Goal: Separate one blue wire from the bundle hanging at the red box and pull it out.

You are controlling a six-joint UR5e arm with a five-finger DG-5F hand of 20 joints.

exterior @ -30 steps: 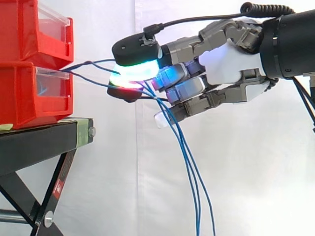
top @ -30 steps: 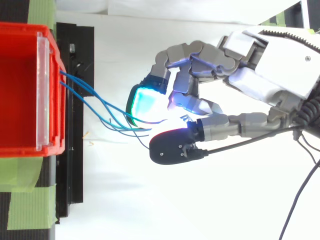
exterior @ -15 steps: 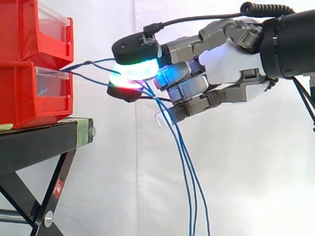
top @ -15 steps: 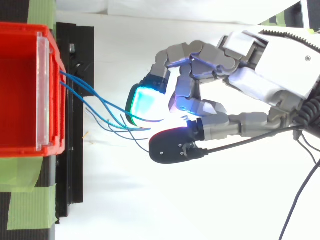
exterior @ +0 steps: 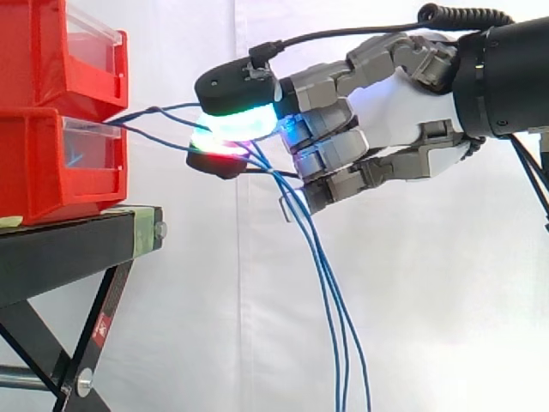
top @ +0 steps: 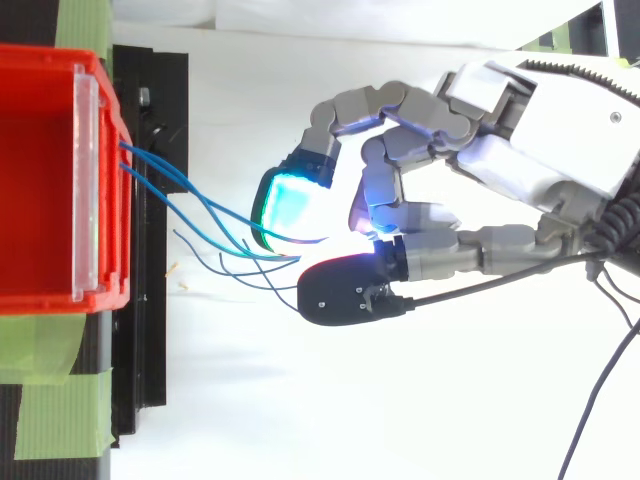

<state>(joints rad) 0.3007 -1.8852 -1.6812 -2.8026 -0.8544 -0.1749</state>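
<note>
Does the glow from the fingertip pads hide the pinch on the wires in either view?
Side view: the pads bloom white-green at the pinch, so the blue wires vanish there; below, they stand out plainly against the white curtain. Top view: white glare at the hand, beside its cyan pad, swallows the wire ends; near the red bin they read clearly.

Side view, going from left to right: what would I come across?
First the red bins → blue wires stretched out from them → robot hand pinching those wires → black arm at the right edge.
</note>
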